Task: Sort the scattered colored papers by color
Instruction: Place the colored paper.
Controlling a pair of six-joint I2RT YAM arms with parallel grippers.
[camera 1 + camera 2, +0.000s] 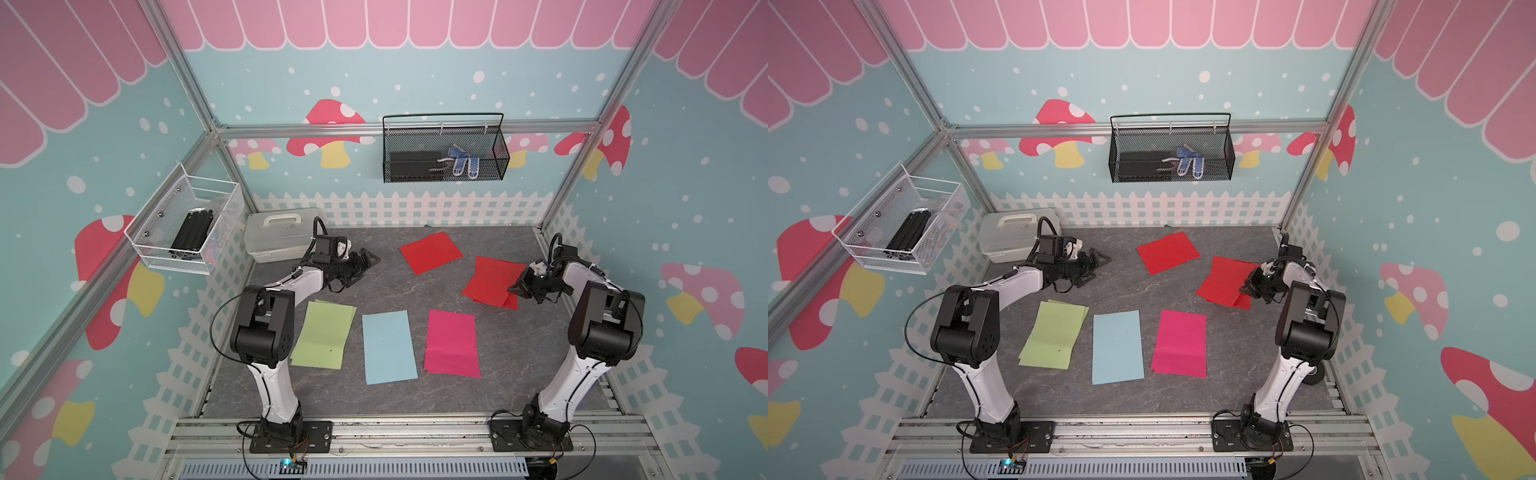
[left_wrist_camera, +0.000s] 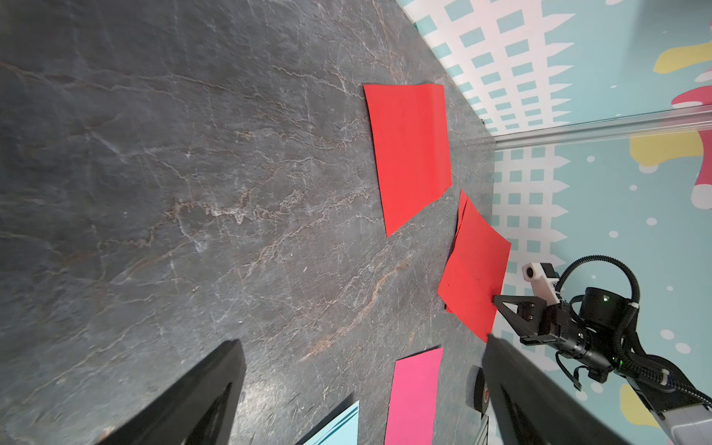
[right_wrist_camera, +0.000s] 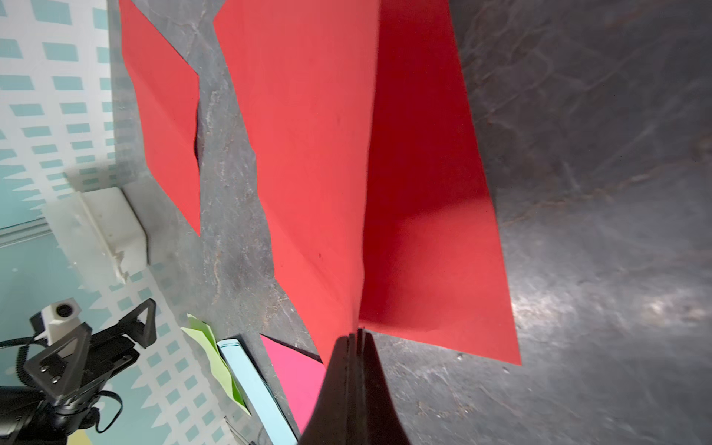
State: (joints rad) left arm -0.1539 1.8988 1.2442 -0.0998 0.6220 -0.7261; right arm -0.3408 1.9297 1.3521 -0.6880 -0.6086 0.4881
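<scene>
The right hand (image 3: 356, 336) pinches a red paper (image 3: 308, 154) extending ahead of it.

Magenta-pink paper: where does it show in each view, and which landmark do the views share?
Both top views: the magenta-pink paper lies flat at the front, right end of the three-sheet row.
Left wrist: a strip beside the light blue paper.
Right wrist: a corner beside the right gripper, which pinches a red paper.
Shared landmark: the light blue paper next to it.
</scene>
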